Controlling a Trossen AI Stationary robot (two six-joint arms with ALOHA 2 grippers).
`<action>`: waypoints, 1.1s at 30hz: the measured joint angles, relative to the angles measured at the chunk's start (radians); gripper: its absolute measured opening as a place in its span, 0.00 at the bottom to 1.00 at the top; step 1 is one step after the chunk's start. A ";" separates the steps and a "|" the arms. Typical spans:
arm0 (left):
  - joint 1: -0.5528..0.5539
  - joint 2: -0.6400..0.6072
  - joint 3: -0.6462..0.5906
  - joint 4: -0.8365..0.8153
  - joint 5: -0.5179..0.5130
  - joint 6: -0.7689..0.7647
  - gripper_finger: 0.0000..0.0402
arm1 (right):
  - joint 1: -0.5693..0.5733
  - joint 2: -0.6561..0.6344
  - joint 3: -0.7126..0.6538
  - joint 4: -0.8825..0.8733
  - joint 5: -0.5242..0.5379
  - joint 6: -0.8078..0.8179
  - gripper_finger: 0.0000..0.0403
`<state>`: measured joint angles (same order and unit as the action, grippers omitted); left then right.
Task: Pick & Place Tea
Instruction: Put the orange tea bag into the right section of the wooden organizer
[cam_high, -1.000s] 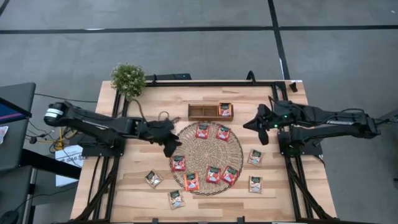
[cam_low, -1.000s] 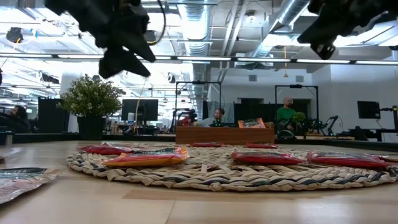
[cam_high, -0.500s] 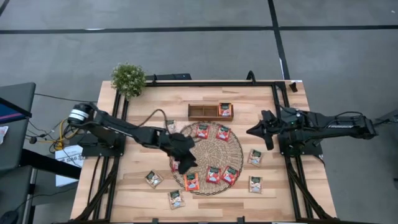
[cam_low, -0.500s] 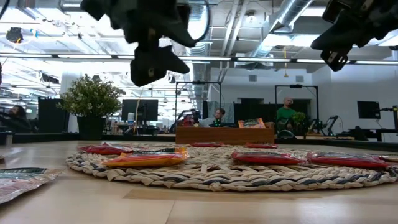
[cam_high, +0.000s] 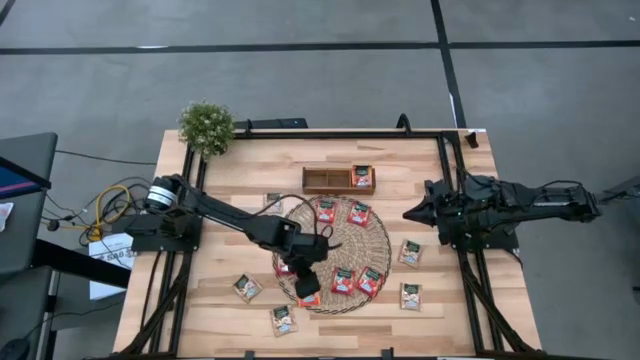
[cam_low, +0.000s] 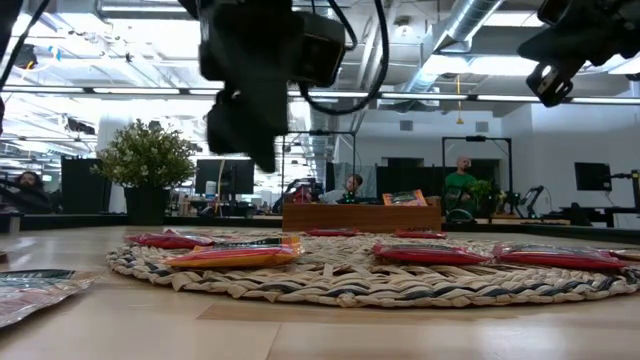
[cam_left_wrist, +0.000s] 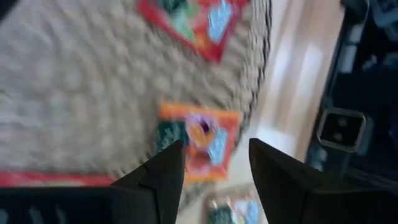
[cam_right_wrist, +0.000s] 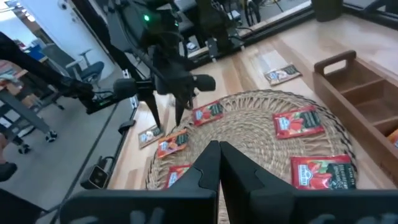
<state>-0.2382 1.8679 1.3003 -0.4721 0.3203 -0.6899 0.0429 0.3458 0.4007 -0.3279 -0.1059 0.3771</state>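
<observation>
- Pale wooden planks form the table (cam_high: 220, 180), framed in black rails on a grey floor, with a small bushy potted plant (cam_high: 206, 126) at its far left corner.
- At the middle lies a round woven straw mat (cam_high: 375, 235), coarse and coiled.
- Flat square red sachets (cam_high: 358, 213) lie on the mat; about six show, and the arm may hide another.
- Five whitish sachets (cam_high: 410, 296) with dark print rest on bare wood: two right of the mat, two near its left front edge, one farther back beside the left arm.
- A brown wooden tray (cam_high: 327, 179) with compartments sits just behind the mat, one sachet in its right compartment.
- The left gripper (cam_left_wrist: 214, 168) hangs above the mat's front-left part, its dark fingers spread apart and empty, an orange-red sachet (cam_left_wrist: 202, 140) beneath the gap.
- The right gripper (cam_high: 411, 213) waits at the table's right side, pressed closed, holding nothing.
</observation>
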 joint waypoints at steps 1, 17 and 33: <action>0.000 0.002 0.000 -0.003 0.018 -0.011 0.42 | 0.003 0.000 0.000 0.001 0.000 0.002 0.00; -0.030 0.011 0.000 0.040 -0.028 0.011 0.48 | 0.007 0.000 0.000 0.001 0.028 0.016 0.00; -0.056 0.011 0.000 0.033 -0.145 0.079 0.70 | 0.007 0.000 0.000 0.003 0.029 0.017 0.00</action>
<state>-0.2941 1.8790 1.2999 -0.4387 0.1752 -0.6111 0.0502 0.3458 0.4011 -0.3252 -0.0769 0.3939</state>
